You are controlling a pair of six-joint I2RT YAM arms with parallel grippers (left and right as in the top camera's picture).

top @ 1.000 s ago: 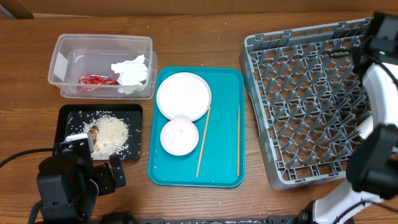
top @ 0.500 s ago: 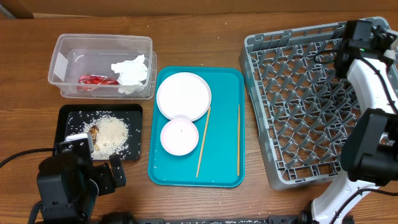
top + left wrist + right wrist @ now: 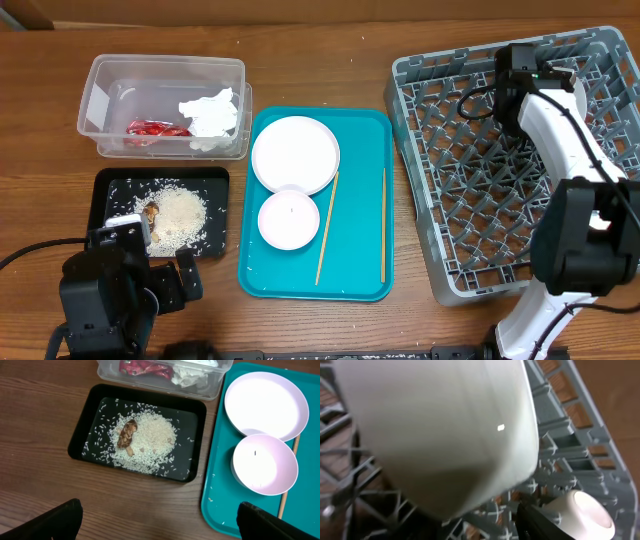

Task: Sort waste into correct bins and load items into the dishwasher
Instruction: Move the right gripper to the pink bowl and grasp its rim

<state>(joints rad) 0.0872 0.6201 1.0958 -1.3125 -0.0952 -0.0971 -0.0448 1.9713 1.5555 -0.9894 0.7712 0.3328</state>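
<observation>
The right gripper [image 3: 548, 78] is hanging over the far side of the grey dish rack [image 3: 412, 160]. A white vessel [image 3: 435, 430] is filling most of its wrist view, with the edges cut off, so cup or bowl is unclear. Only 1 dark finger [image 3: 535, 521] is showing, low against the vessel, which the gripper is letting go of above the rack's grid. A small white round thing [image 3: 580, 507] beside it is hard to make out. The left gripper [image 3: 160, 529] is gaping wide over the table [image 3: 40, 415], near the black tray [image 3: 80, 427] of rice [image 3: 150, 440].
</observation>
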